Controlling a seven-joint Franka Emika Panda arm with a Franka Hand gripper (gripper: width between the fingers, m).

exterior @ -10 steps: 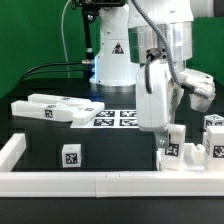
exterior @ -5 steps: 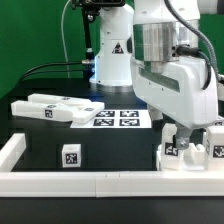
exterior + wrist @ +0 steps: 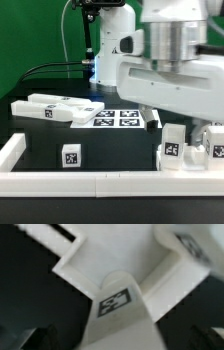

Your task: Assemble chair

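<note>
Large white arm [image 3: 165, 75] seen above the exterior view's right, marker board [image 3: 115, 118] fixed on the tabletop [image 3: 120, 152], chair's flat pieces [image 3: 50, 107] laid at that view's left, tagged upright blocks [image 3: 174, 148] set beneath the arm, jaws spread apart, nothing clamped.

1. The back of my feed is just a plain green backdrop [image 3: 40, 30], evenly lit.
2. A couple of black cables [image 3: 55, 67] arc across it on the exterior view's left.
3. The counter [image 3: 120, 150] is matte black.
4. A white border rail [image 3: 90, 183] runs along its front edge and up the exterior view's left side.
5. The marker board [image 3: 112, 118] lies flat mid-counter.
</note>
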